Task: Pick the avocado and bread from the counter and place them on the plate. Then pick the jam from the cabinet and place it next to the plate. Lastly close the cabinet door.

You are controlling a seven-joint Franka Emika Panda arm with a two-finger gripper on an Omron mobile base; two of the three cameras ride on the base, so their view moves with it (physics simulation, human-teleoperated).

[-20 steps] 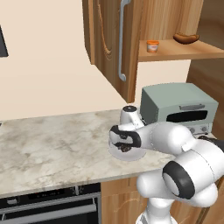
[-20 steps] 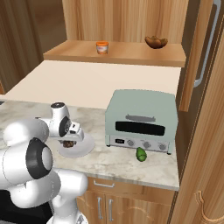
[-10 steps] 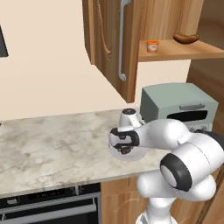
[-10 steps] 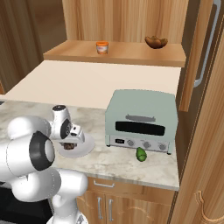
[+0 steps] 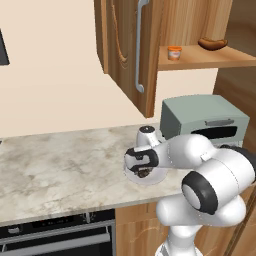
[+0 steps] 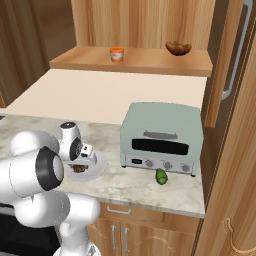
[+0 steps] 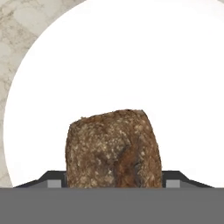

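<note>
The bread (image 7: 113,148), a rough dark brown lump, sits between my fingertips (image 7: 54,178) right over the white plate (image 7: 131,65). My gripper (image 5: 142,171) is shut on the bread (image 5: 144,173) low above the plate (image 5: 159,176) on the counter (image 5: 60,165); whether the bread touches the plate I cannot tell. The green avocado (image 6: 161,176) lies on the counter (image 6: 125,186) in front of the toaster oven, right of the plate (image 6: 99,167). The orange jam (image 5: 174,52) stands on the cabinet shelf (image 6: 150,62). The cabinet door (image 5: 125,55) hangs open.
A grey-green toaster oven (image 6: 162,137) stands just right of the plate. A glossy orange-brown sausage-shaped thing (image 6: 178,48) lies on the shelf right of the jam (image 6: 116,54). A dark oven front (image 5: 55,235) sits below the counter edge.
My hand has come down a little toward the plate with the bread still in its grip. The avocado, jam and door have not moved.
</note>
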